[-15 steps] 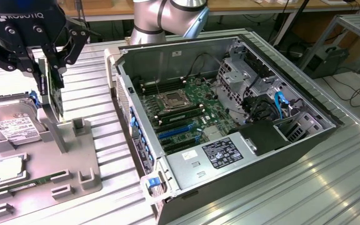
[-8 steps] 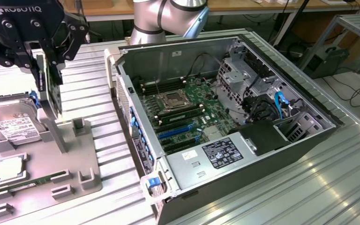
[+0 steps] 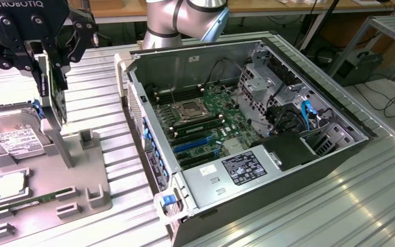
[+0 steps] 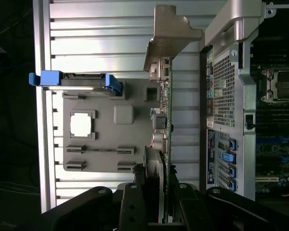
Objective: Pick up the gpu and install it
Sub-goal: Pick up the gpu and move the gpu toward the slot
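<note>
- Grips the gpu (image 3: 55, 98) upright with the gripper (image 3: 52, 59), fingers narrowed onto it, upper left of the exterior view.
- Hangs above the grey tray (image 3: 91, 180), left of the computer case (image 3: 252, 128).

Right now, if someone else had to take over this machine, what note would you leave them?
Gripper: shut on the gpu, which it holds upright on edge.
Where: the gpu is over the grey parts tray, next to the hard drive. The open computer case lies toward the exterior view's right.
Done: gpu gripped.
Left: gpu not yet in the case.
</note>
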`<state>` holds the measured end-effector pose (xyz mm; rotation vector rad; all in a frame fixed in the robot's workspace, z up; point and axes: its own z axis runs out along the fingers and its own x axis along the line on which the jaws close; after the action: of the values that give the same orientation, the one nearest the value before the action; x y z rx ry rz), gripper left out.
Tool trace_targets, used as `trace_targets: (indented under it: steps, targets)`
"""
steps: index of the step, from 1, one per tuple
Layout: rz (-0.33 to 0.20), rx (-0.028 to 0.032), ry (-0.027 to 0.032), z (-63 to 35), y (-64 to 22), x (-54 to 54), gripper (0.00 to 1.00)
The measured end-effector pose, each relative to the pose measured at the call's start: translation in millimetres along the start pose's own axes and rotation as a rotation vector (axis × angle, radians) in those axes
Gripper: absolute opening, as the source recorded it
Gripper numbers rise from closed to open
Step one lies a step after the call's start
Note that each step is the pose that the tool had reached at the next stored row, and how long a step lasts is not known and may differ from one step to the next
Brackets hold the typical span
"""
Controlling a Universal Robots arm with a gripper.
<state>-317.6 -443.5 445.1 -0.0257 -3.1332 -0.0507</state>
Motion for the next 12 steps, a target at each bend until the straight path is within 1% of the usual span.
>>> trace_targets:
  steps: [4, 12]
  targets:
    - [0.000, 0.0001, 0.0001, -0.1, 0.0, -0.5, 0.27]
    - [0.000, 0.0001, -0.0001, 0.0, 0.1, -5.5, 0.27]
